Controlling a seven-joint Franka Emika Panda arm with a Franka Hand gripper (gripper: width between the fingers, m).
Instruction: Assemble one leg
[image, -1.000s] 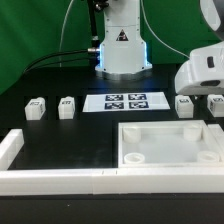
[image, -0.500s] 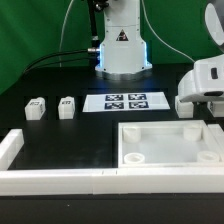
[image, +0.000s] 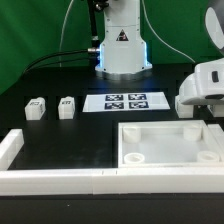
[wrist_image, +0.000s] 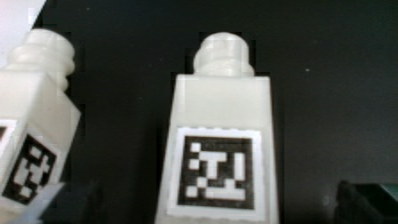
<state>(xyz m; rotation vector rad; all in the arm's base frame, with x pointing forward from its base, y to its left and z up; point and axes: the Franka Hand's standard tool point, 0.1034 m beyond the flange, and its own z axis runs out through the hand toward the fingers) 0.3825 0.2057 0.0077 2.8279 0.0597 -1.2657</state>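
Two legs, small white blocks with marker tags, stand at the exterior view's left (image: 36, 107) (image: 67, 106). My gripper (image: 203, 100) is low over the table at the exterior view's right and partly hides the other two legs there. In the wrist view one leg (wrist_image: 222, 130) lies between my jaws, with its tag facing the camera and its round peg pointing away. A second leg (wrist_image: 36, 110) lies beside it. The gripper (wrist_image: 210, 205) is open, with a dark finger (wrist_image: 368, 202) apart from the leg on one side.
The marker board (image: 125, 101) lies at mid table before the robot base (image: 122, 45). The large white tray with raised rim (image: 170, 128) sits at the front right. A white L-shaped fence (image: 55, 180) runs along the front left.
The gripper has come down over the two legs at the exterior view's right, which now partly hides them. It has barely moved in the last half second.
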